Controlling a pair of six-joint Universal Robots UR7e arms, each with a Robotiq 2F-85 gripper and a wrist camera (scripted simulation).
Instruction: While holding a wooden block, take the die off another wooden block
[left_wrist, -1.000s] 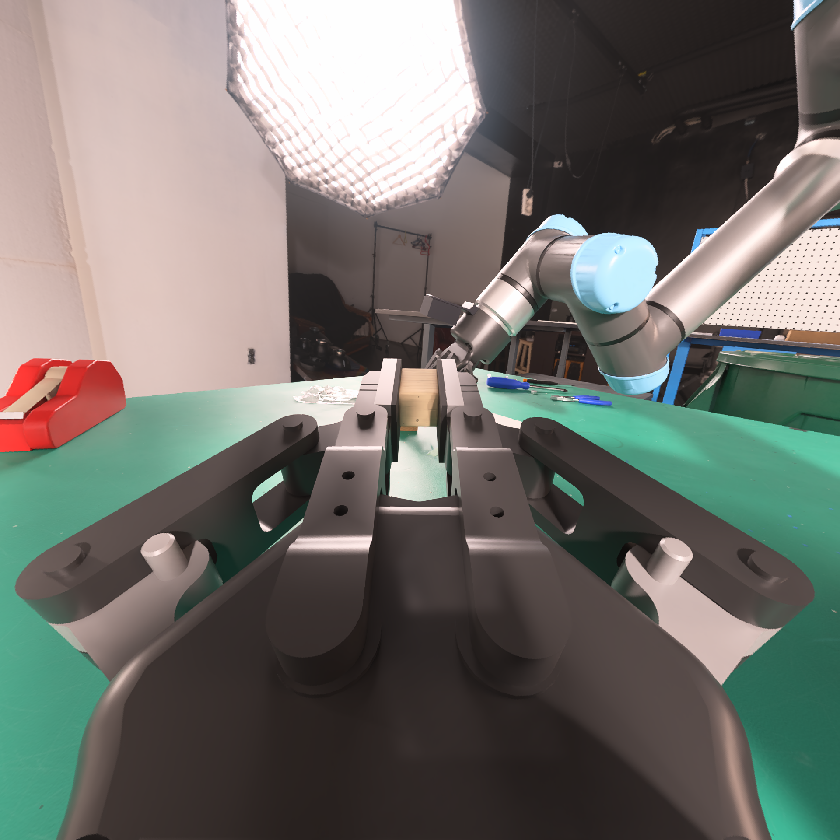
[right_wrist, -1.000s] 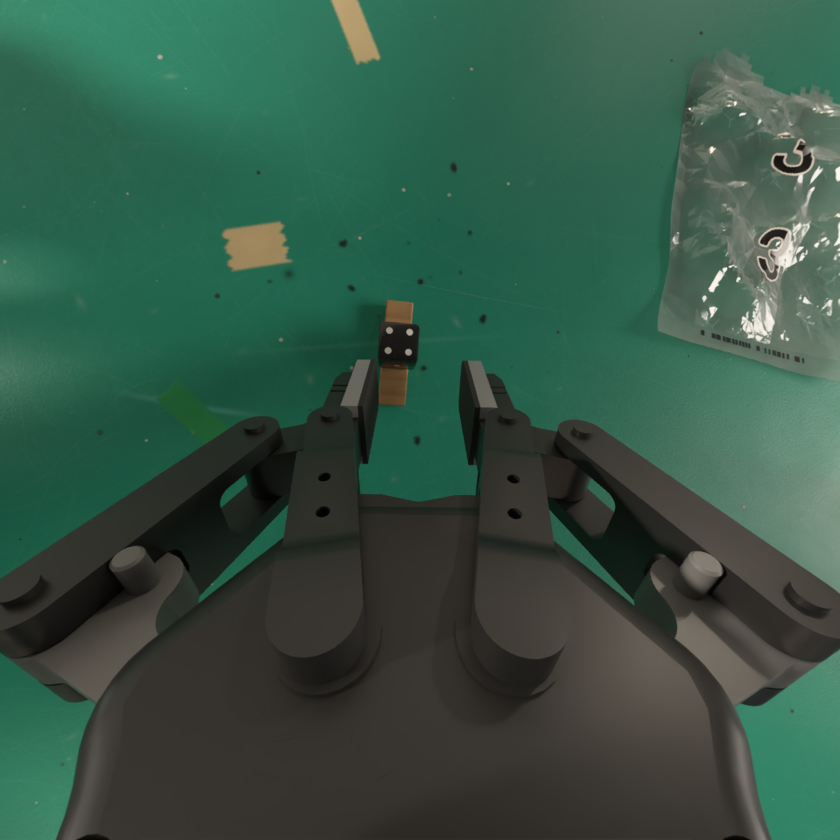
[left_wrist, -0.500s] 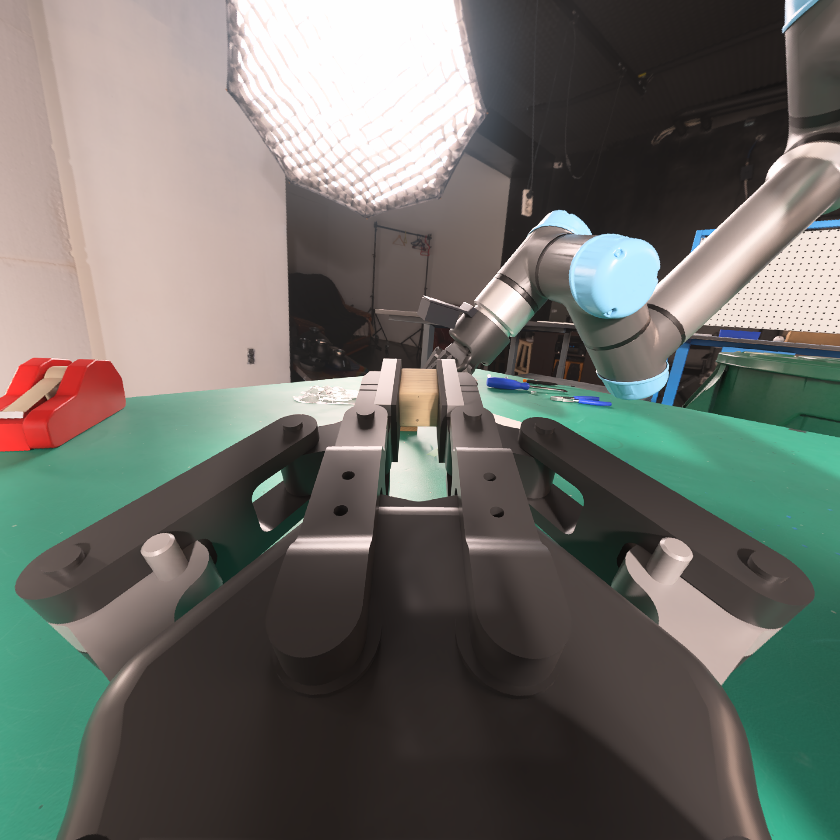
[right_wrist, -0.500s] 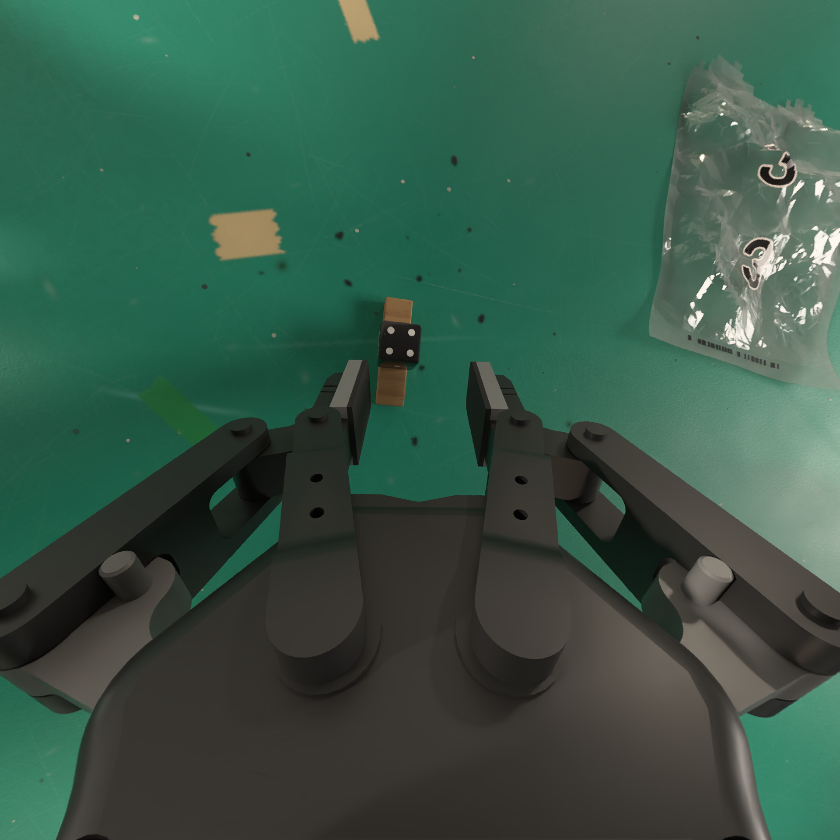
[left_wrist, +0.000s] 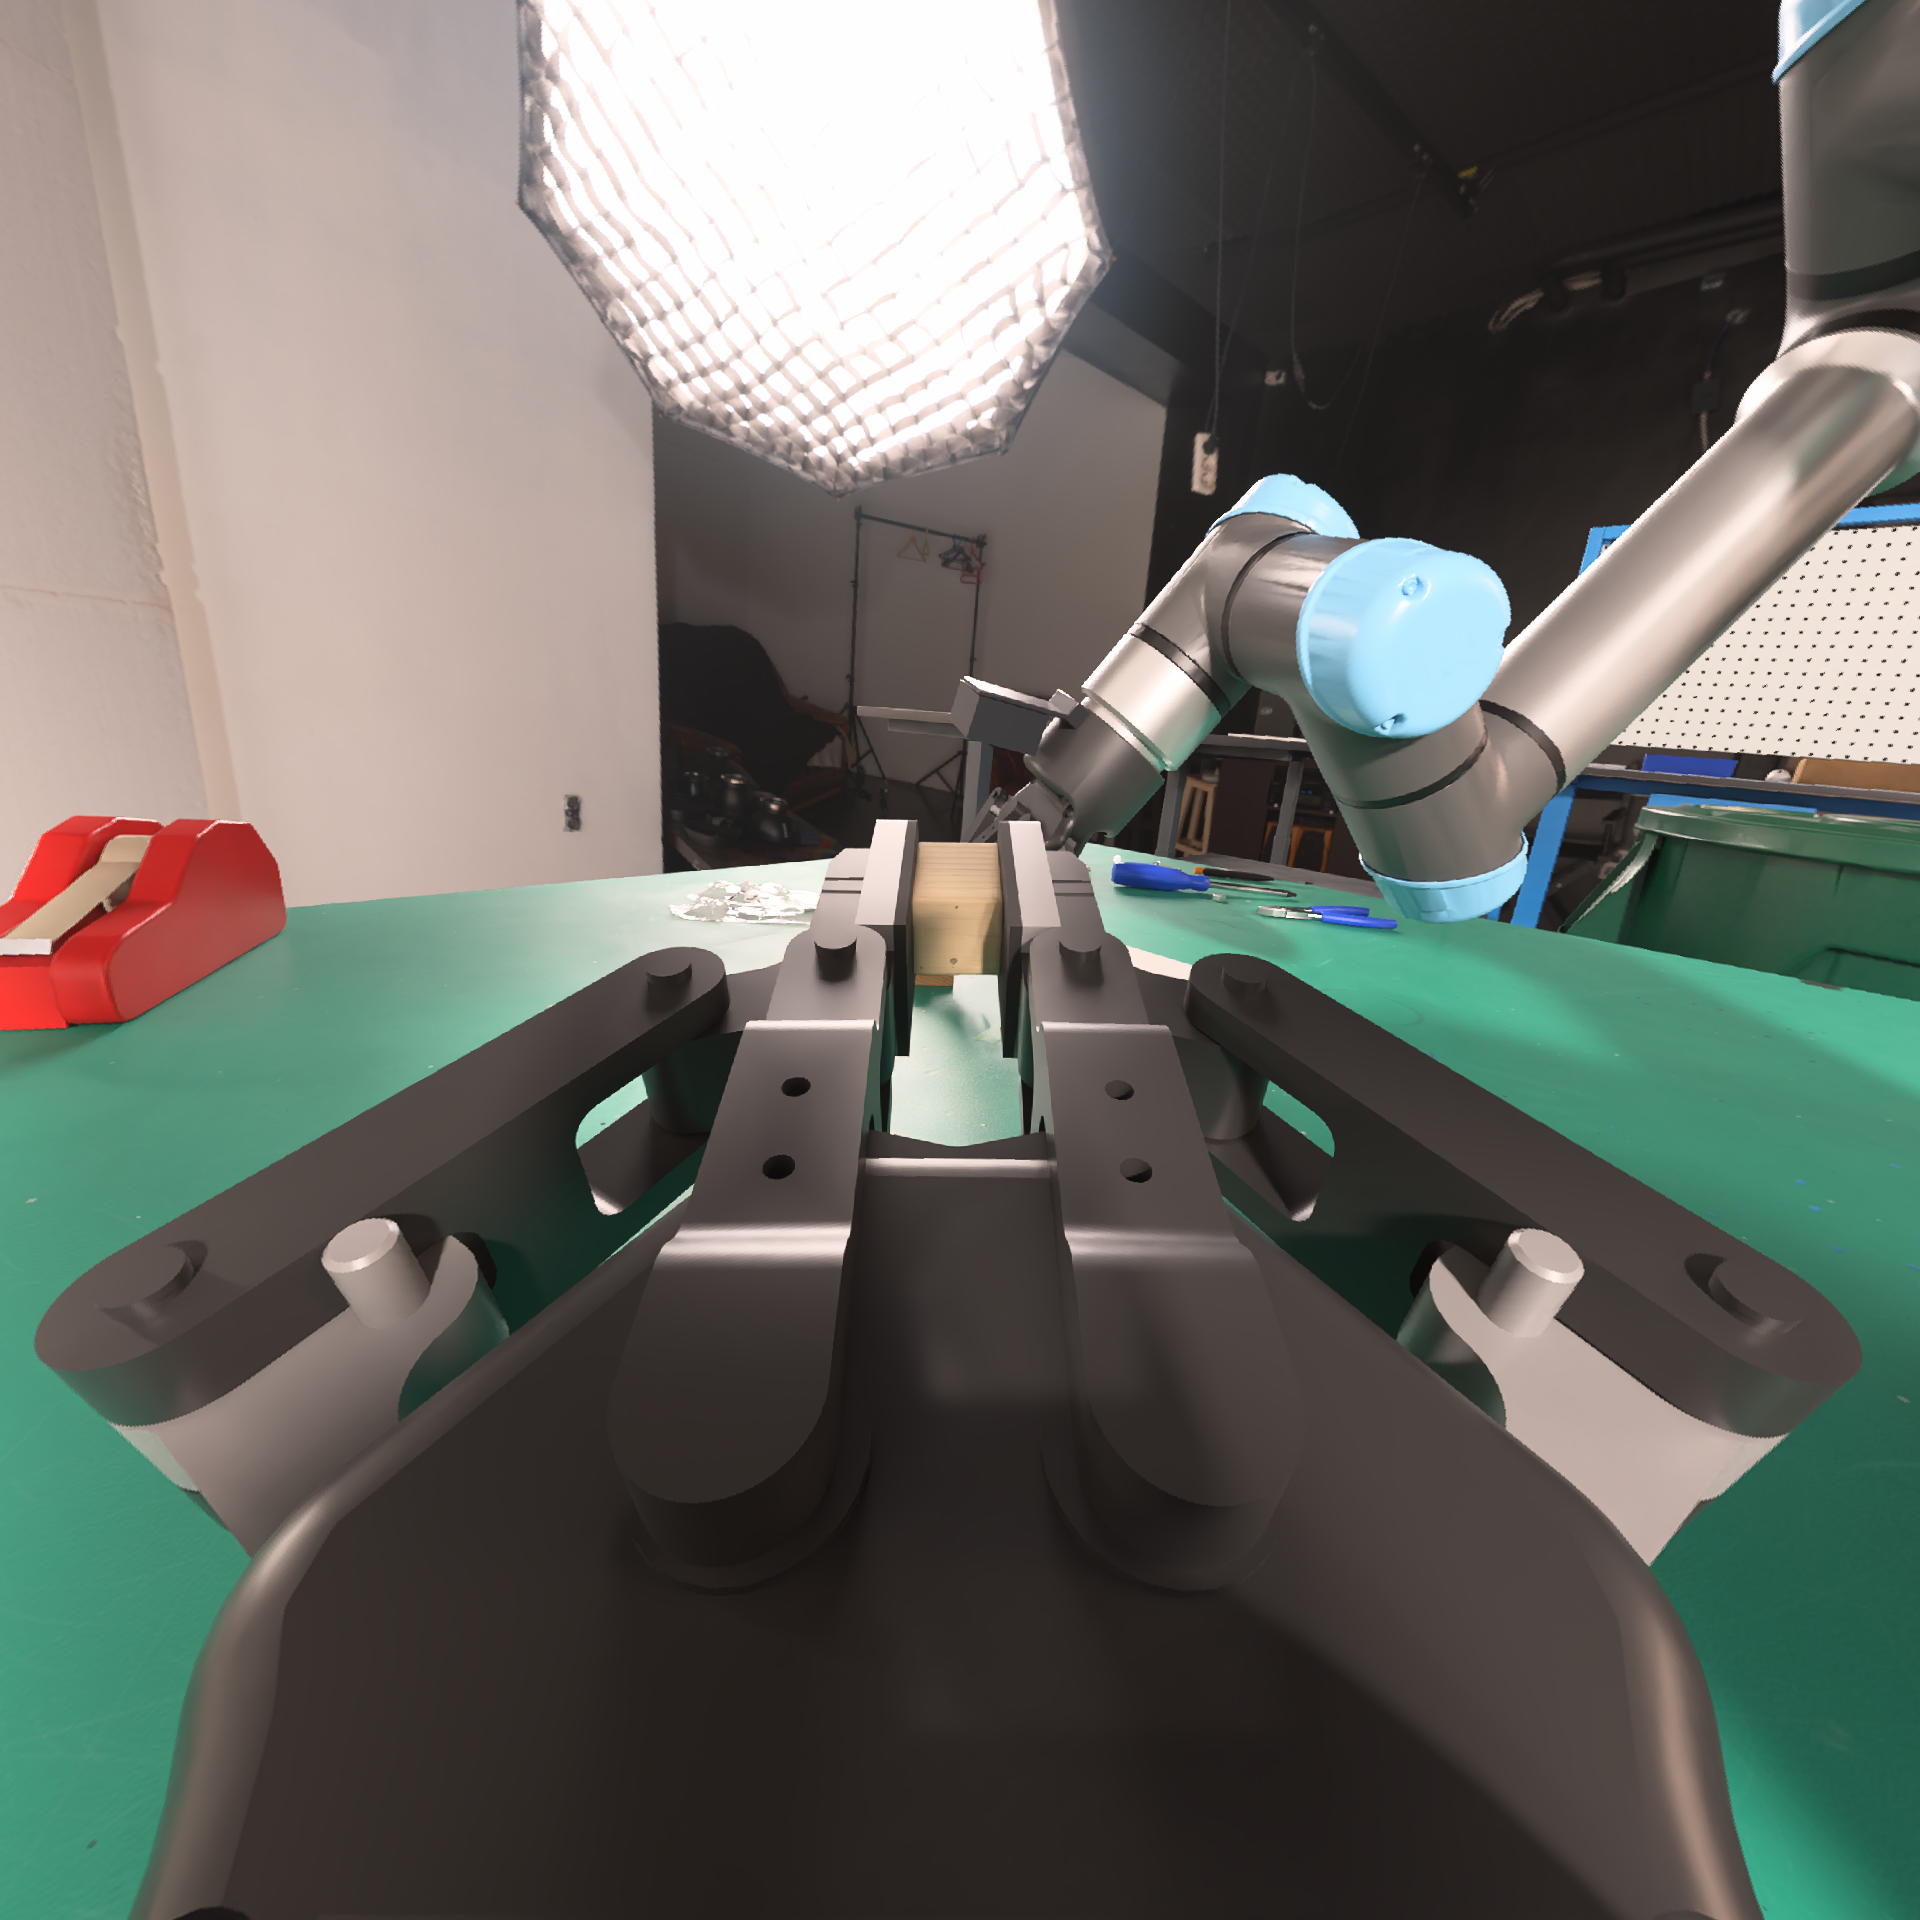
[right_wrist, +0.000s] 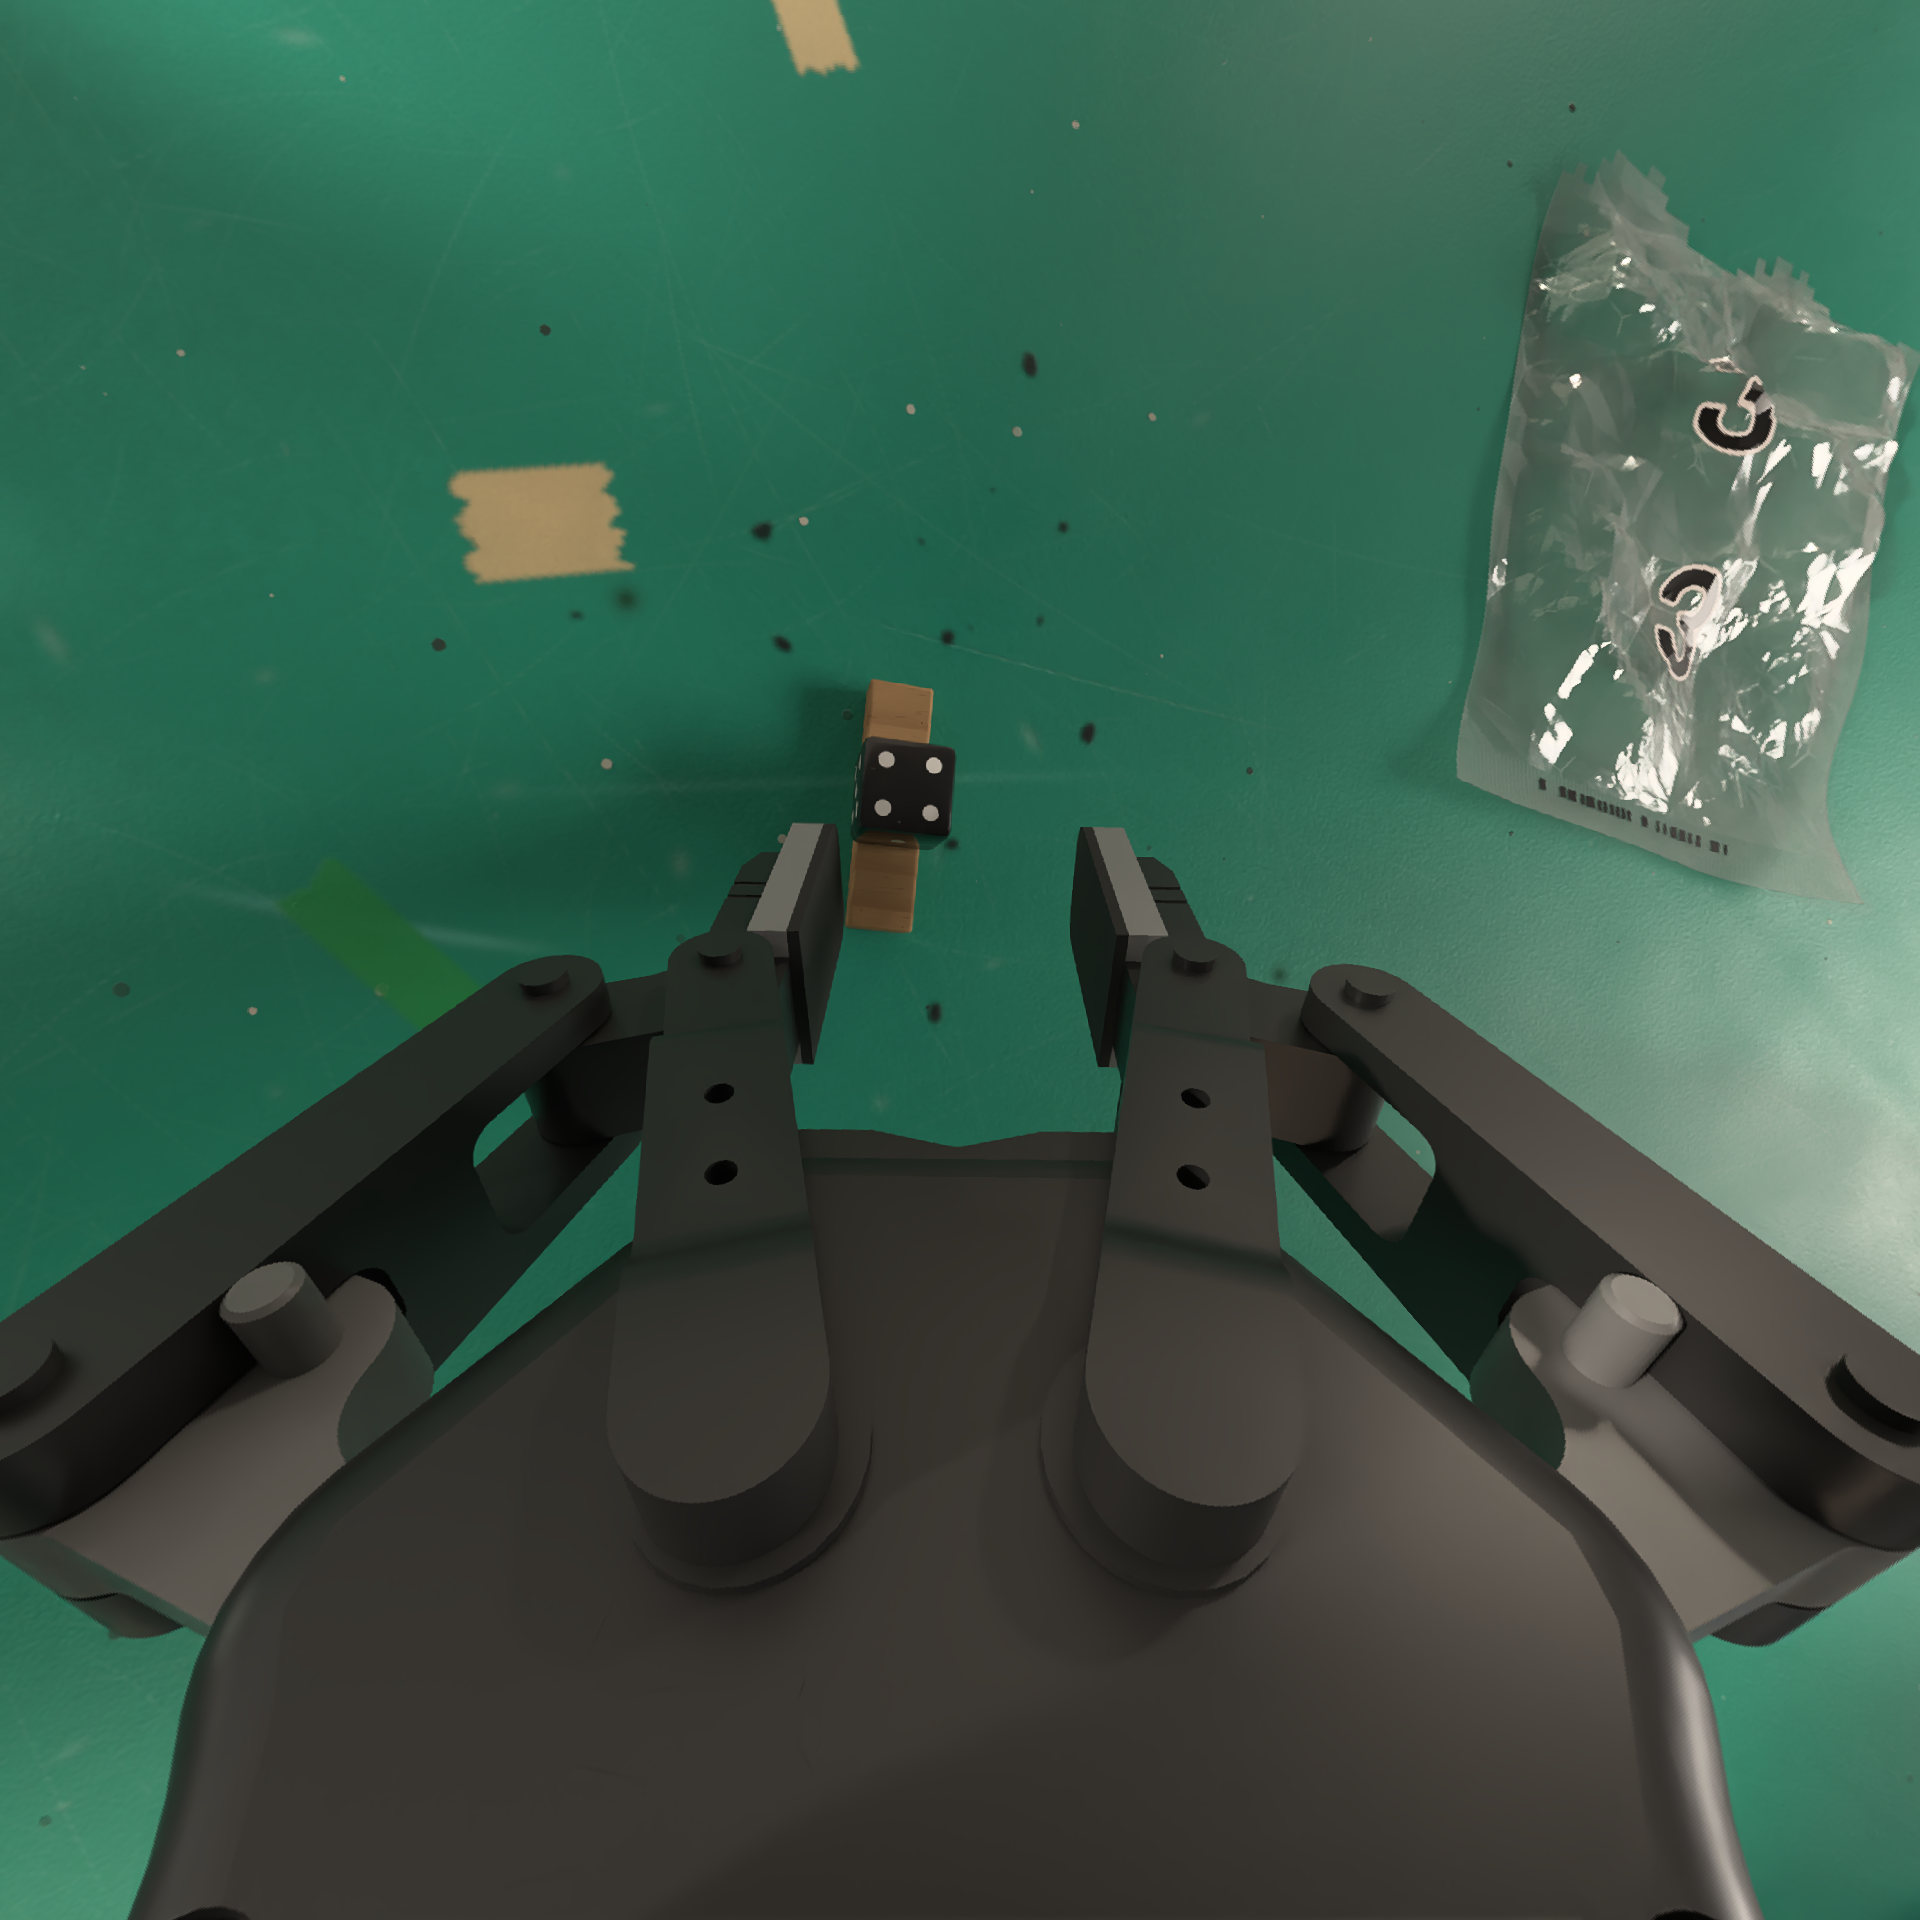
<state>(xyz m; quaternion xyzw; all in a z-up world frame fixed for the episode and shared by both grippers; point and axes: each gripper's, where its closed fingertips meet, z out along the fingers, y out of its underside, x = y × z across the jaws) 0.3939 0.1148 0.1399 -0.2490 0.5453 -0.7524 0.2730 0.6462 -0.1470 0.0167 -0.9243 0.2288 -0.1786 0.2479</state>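
Two pincers, two jobs. The left pincer (left_wrist: 956, 894) sits low over the green bench (left_wrist: 1558, 1091), level and pointing outward, clenched on a pale block (left_wrist: 954, 914) squeezed between its fingertips. That half looks settled.

The right pincer (right_wrist: 951, 914) hangs above the bench, looking almost straight down, fingers spread wide and holding nothing. Just past its tips and a shade toward its left finger (right_wrist: 800, 914) sits the black die (right_wrist: 904, 792), perched mid-length on a second block (right_wrist: 891, 810). That block is a slim strip whose long axis runs away from the pincer, roughly in line with the fingers. The right arm is plainly the nearer one. Expect a slight shift left and forward before descending, so the fingers straddle the die. Farther right lies a crumpled clear bag (right_wrist: 1683, 540).
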